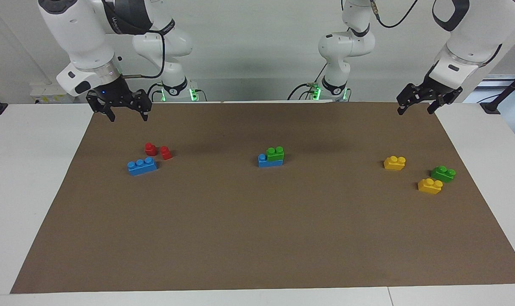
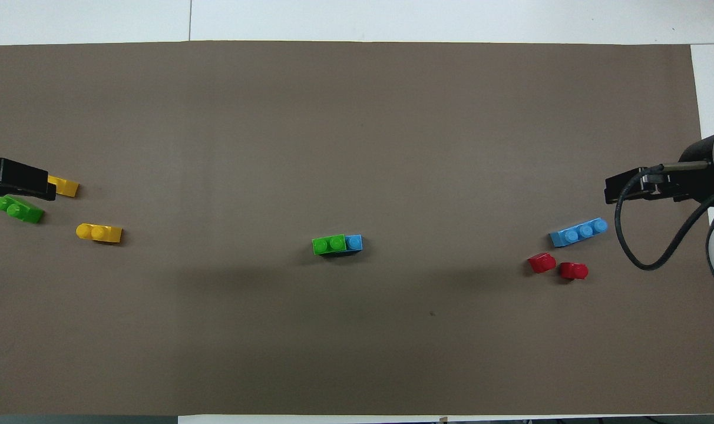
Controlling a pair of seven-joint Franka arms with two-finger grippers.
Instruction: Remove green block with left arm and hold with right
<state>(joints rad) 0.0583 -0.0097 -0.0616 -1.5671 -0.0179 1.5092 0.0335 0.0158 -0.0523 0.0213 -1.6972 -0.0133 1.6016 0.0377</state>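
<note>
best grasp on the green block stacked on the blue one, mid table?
Come straight down with the left end effector and pinch the green block across its two long side walls, above the seam. It sits upright on the blue block, studs up, sides exposed; nothing crowds it.

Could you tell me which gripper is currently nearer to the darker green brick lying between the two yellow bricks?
Left. The left gripper hangs open at that end of the mat, close to the darker green brick. The right gripper, also open, waits at the other end, by the red pieces.
</note>
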